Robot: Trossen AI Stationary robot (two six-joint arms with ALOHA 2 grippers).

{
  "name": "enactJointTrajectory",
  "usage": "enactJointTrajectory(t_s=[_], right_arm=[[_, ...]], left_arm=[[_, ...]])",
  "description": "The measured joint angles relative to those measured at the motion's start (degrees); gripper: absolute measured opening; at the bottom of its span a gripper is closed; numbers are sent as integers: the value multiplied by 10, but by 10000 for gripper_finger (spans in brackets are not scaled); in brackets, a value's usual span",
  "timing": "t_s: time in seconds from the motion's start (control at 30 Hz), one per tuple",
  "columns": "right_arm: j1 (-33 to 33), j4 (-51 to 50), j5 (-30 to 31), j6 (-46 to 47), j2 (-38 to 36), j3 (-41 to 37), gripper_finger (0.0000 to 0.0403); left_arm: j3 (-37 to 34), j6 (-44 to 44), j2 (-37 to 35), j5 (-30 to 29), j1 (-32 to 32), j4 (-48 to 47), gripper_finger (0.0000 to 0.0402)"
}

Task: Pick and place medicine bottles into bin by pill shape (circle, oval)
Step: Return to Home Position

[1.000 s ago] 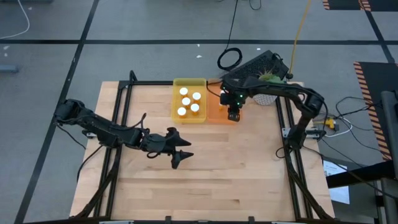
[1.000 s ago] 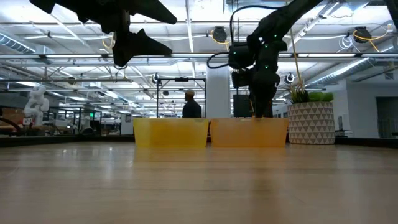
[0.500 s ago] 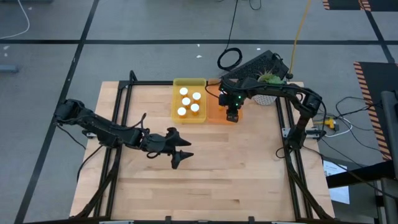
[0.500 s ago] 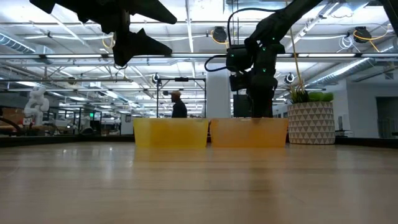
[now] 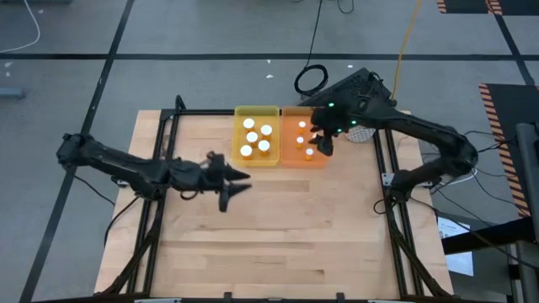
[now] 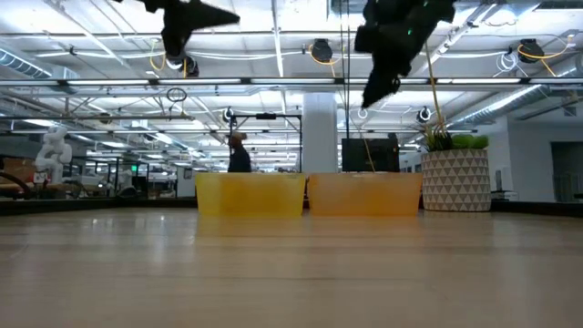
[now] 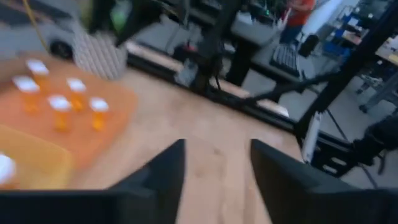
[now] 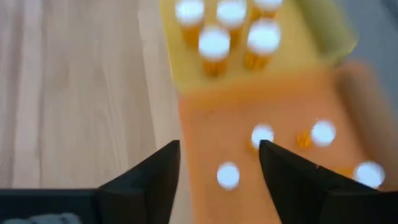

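Several medicine bottles [image 5: 256, 137], orange with white caps, stand upright in the yellow bin [image 5: 239, 118]. Several more [image 7: 60, 110] stand in the orange bin [image 5: 290, 160] next to it. My right gripper [image 5: 324, 148] hangs open high above the orange bin's right edge, nothing between its fingers [image 8: 217, 168]. My left gripper [image 5: 236, 189] is open and empty above the table's middle, near side of the yellow bin, fingers [image 7: 217, 162] pointing toward the table's right. In the low view both grippers are well above the bins.
A white patterned pot with a green plant [image 6: 455, 179] stands right of the orange bin at the far edge. Bare wood lies on the near side of both bins [image 5: 286, 227]. A person [image 6: 239, 155] walks in the room beyond the table.
My right gripper has risen out of the orange bin, so the bottles in that bin now show from above. My left gripper has moved up and a little toward the far edge.
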Motion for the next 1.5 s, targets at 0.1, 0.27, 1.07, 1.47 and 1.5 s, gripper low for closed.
enactJointTrajectory(t_s=[0.1, 0.27, 1.07, 1.47, 1.5], right_arm=[[5, 52, -2, 31, -52, -22, 174], [16, 179, -38, 110, -153, -107, 61], [117, 558, -44, 185, -493, -577, 0], [133, 600, -44, 165, -622, -689, 0], [133, 600, -44, 164, -633, -693, 0]], left_arm=[[0, 41, -54, -3, 18, -43, 103], [0, 84, -139, -12, 35, -107, 10], [-296, 153, -381, -17, 18, 10, 2], [-389, 177, -465, -2, 18, 65, 1], [-393, 181, -475, -2, 18, 64, 1]])
